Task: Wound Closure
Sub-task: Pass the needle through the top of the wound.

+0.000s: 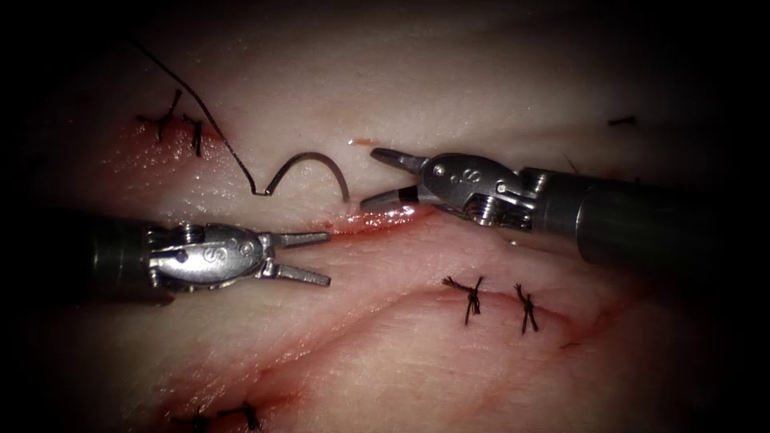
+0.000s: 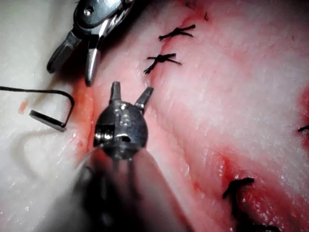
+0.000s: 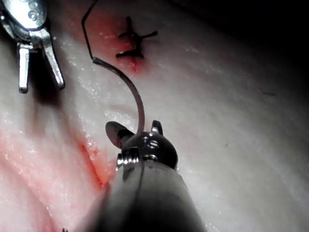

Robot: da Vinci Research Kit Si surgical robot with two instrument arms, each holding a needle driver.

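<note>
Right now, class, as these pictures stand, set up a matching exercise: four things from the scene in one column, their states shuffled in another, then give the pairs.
1. needle
2. left claw
3. thread
4. open cut

a. red fluid along it
b. stuck in the tissue
c. open, holding nothing
d. trailing from the needle's end

Pairs: 1-b, 2-c, 3-d, 4-a
</note>
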